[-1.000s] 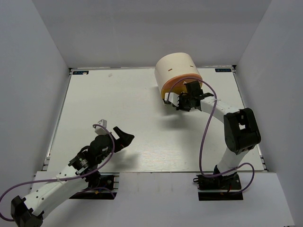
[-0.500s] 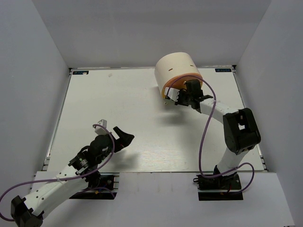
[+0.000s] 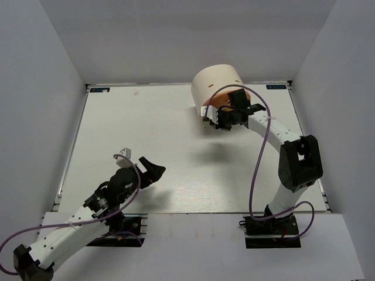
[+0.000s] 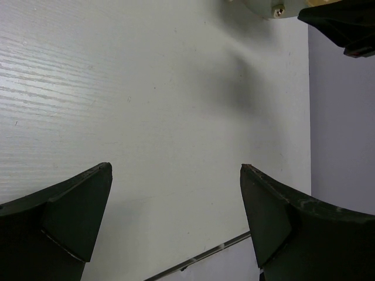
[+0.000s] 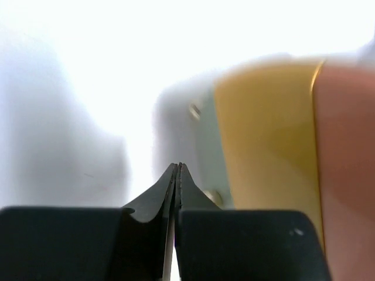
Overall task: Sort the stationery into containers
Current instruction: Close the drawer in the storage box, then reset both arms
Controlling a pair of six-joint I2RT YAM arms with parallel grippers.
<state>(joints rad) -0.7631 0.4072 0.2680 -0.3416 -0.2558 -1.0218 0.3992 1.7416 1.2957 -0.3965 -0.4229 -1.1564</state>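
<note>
we are watching our right black two-finger gripper (image 5: pixel 177 168) pinching together on nothing, tips beside a small brass knob (image 5: pixel 214 198) on the pale green drawer front (image 5: pixel 210 146) of the cream half-cylinder desk unit (image 3: pixel 215 85), sitting far back on the white table (image 3: pixel 146 134), left black gripper (image 4: pixel 176 175) hanging spread wide near us

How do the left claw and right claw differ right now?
Opening: the left claw stands wide open; the right claw is shut, fingers pressed together.
Place: the left claw is over bare table near its own base, far from the desk unit; the right claw is close to that unit's drawer fronts.
Shared: both are black, and neither holds anything.
</note>
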